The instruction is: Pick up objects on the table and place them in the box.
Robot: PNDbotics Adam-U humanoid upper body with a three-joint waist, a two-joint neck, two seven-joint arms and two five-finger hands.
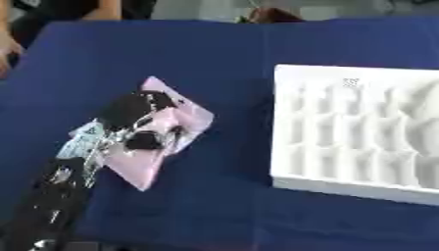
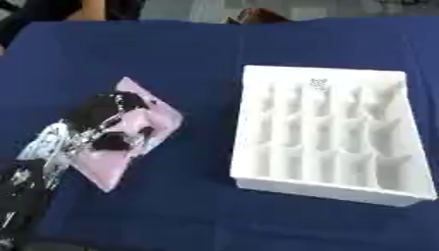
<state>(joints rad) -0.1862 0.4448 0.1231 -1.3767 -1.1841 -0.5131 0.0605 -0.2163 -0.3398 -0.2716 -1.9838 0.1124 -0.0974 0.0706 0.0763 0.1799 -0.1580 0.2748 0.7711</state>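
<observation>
Black fingers (image 1: 146, 139) curled over a pink flat packet (image 1: 163, 147), thumb and fingers clamped on it. Left hand (image 1: 129, 122) reaching in from the lower left corner, arm black with silver joints. Packet lying on the blue tablecloth (image 1: 214, 59), left of centre. White box (image 2: 330, 135) with rows of moulded compartments well apart to the right. Right hand out of view.

Left arm (image 1: 51, 201): black casing with silver, glinting metal joints and fittings along its length. Left hand (image 1: 129, 122): black fingers, silver linkages at the wrist. Finer markings, screws and cables indistinct.
</observation>
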